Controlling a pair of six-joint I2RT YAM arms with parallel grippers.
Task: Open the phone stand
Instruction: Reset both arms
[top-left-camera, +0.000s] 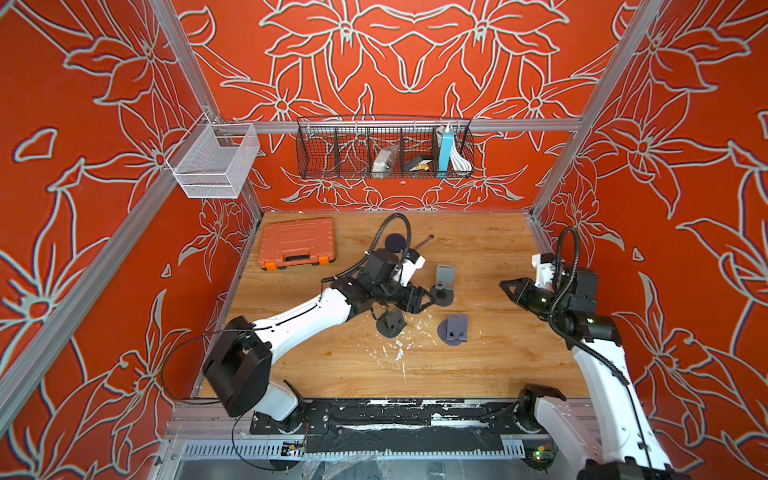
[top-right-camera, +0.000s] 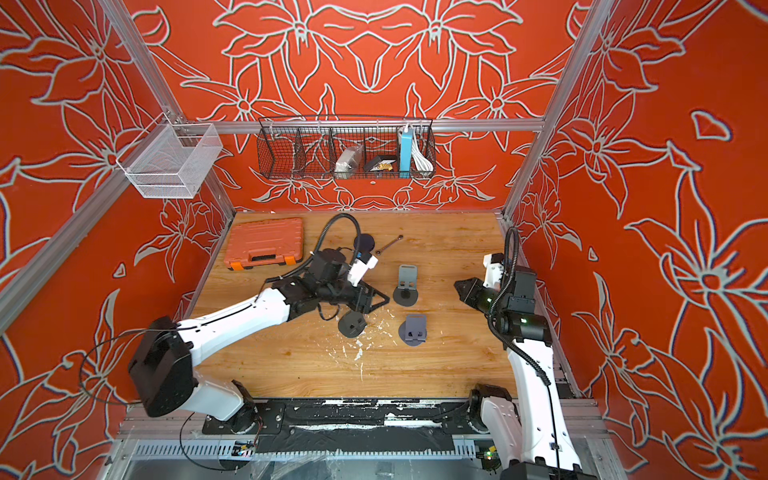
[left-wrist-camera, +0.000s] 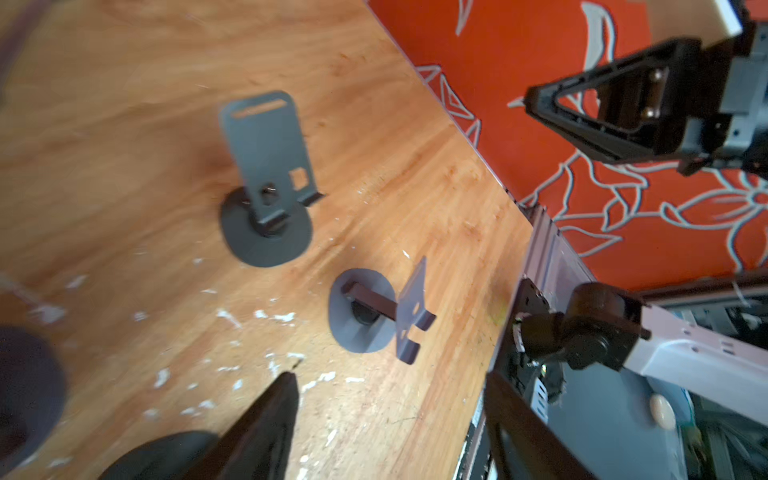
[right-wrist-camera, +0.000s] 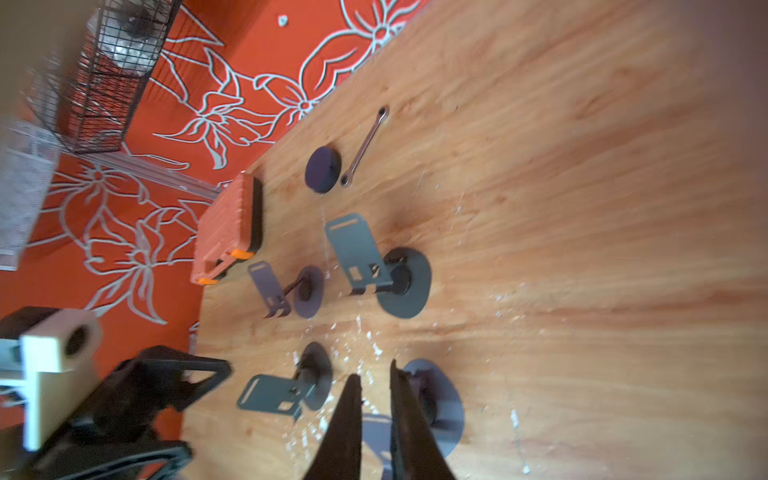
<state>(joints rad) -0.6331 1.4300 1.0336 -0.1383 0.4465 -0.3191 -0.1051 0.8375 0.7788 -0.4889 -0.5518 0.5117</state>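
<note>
Both top views, 12 o'clock toward the back wall. The gray phone stand stands near the centre of the desk, its plate raised off its round base. The left pincer hovers just at its 9 o'clock, jaws spread wide, with nothing between the fingers. The black phone stand sits beneath that pincer, at 7 o'clock of the gray one. The lavender phone stand is at 6 o'clock. Both are unfolded. The right pincer hangs at 3 o'clock, well apart, jaws a narrow gap apart and gripping nothing. An orange case lies closed toward 10 o'clock and a wrench toward 11 o'clock
</note>
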